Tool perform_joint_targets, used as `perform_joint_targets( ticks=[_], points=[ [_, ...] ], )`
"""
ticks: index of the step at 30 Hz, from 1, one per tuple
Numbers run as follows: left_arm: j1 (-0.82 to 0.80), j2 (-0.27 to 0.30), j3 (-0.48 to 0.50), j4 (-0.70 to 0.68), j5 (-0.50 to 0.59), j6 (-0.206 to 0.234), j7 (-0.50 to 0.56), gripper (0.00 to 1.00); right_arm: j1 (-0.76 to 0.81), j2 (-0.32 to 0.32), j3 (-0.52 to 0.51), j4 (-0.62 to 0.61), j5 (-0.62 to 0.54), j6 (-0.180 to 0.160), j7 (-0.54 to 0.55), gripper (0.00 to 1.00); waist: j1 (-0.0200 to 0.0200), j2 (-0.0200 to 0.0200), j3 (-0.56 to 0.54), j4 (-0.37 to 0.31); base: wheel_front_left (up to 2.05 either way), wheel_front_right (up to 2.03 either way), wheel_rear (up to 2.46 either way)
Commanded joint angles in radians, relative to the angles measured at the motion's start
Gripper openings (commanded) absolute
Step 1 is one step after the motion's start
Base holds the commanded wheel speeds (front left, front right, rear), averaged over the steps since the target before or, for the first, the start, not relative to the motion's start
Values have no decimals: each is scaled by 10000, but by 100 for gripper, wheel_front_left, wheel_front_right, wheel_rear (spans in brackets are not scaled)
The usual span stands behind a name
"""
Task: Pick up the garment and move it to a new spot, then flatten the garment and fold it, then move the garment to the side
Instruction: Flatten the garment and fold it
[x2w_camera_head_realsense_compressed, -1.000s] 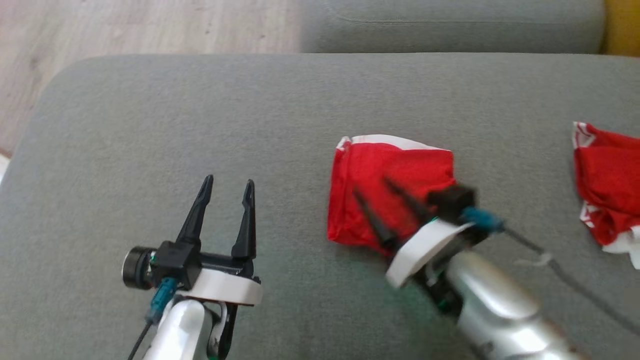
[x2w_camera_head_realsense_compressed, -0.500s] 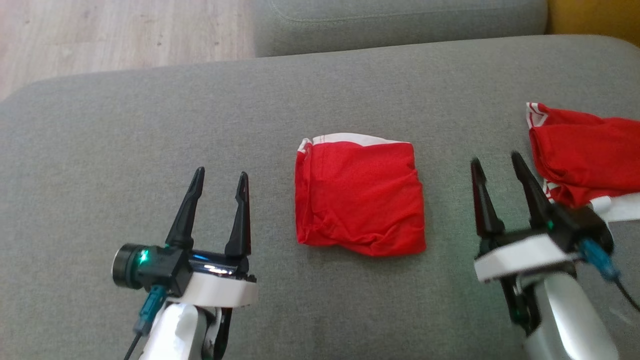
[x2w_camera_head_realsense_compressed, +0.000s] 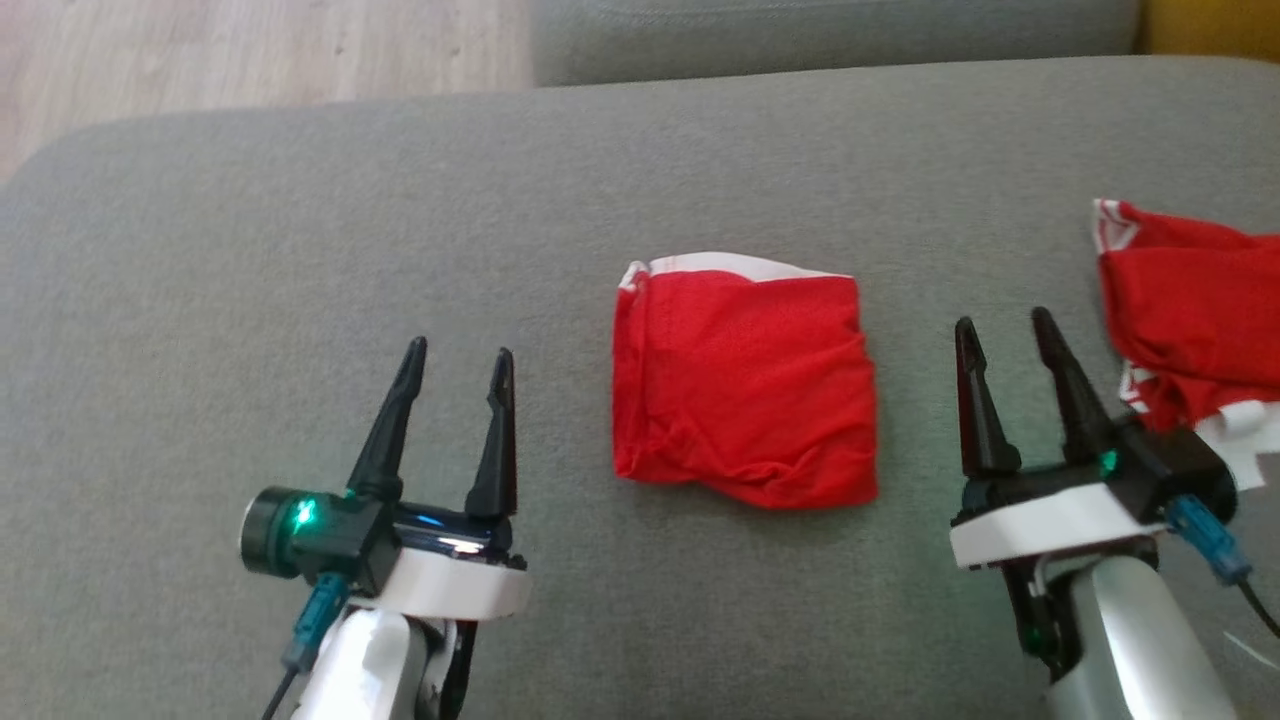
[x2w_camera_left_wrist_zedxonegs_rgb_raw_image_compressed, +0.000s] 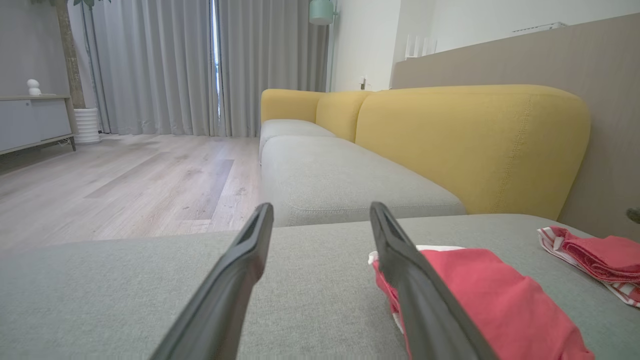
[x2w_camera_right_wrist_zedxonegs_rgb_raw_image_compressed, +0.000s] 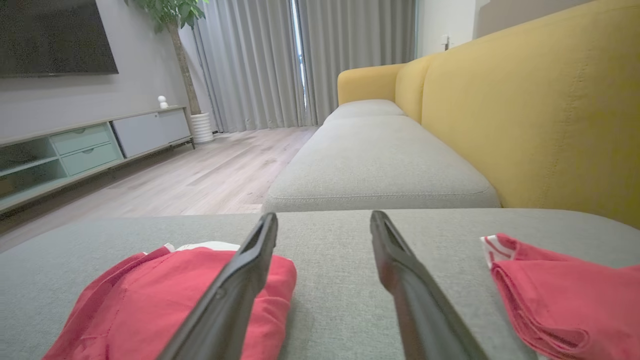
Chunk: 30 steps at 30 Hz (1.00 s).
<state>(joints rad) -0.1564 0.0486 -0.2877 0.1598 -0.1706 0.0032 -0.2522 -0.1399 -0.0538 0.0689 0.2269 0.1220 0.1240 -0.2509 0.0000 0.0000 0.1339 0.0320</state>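
Nearest, the left gripper (x2w_camera_head_realsense_compressed: 460, 350) is held well above the grey seat cushion (x2w_camera_head_realsense_compressed: 250, 250), its fingers spread with nothing between them; the right gripper (x2w_camera_head_realsense_compressed: 1003, 320) is likewise parted and empty; between the two, touching neither, the folded red garment (x2w_camera_head_realsense_compressed: 745, 385) lies flat on the cushion as a rough square, a white edge along its far side; just beside the right gripper, on its outer side, a second red garment (x2w_camera_head_realsense_compressed: 1190, 330) lies folded in layers; beyond are another grey seat (x2w_camera_head_realsense_compressed: 830, 40), the wooden floor (x2w_camera_head_realsense_compressed: 250, 50) and a yellow backrest (x2w_camera_left_wrist_zedxonegs_rgb_raw_image_compressed: 470, 145).
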Motion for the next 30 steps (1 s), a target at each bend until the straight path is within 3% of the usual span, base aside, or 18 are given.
perform_joint_targets(
  ticks=[1, 8, 15, 19, 25, 30],
  points=[
    [-377, 18, 239, -336, -55, 98, -95, 100, -579, 33, 332, -278, -9, 67, -44, 0, 0, 0, 181, 215, 0, 0, 0],
    [-649, 17, 2, -316, -132, 160, -95, 100, -1804, 18, 720, 862, -419, 67, 315, 0, 0, 0, 706, 932, 0, 0, 0],
    [-881, 17, -224, -280, -237, 221, -95, 100, -2752, -69, 896, 3645, -575, 67, 970, 0, 0, 0, 1015, 1609, 0, 0, 0],
    [-940, 17, -275, -255, -278, 265, -95, 100, -3170, -89, 867, 4688, -720, 67, 494, 0, 0, 0, 1067, 1804, 0, 0, 0],
    [-937, 17, -292, -225, -304, 302, -95, 100, -3754, 8, 1307, 4535, -478, 67, -43, 0, 0, 0, 1012, 1898, 0, 0, 0],
    [-965, 17, -444, -232, -385, 325, -95, 100, -3898, 30, 2559, 4404, 53, 67, -89, 0, 0, 0, 1007, 2045, 0, 0, 0]
  ],
)
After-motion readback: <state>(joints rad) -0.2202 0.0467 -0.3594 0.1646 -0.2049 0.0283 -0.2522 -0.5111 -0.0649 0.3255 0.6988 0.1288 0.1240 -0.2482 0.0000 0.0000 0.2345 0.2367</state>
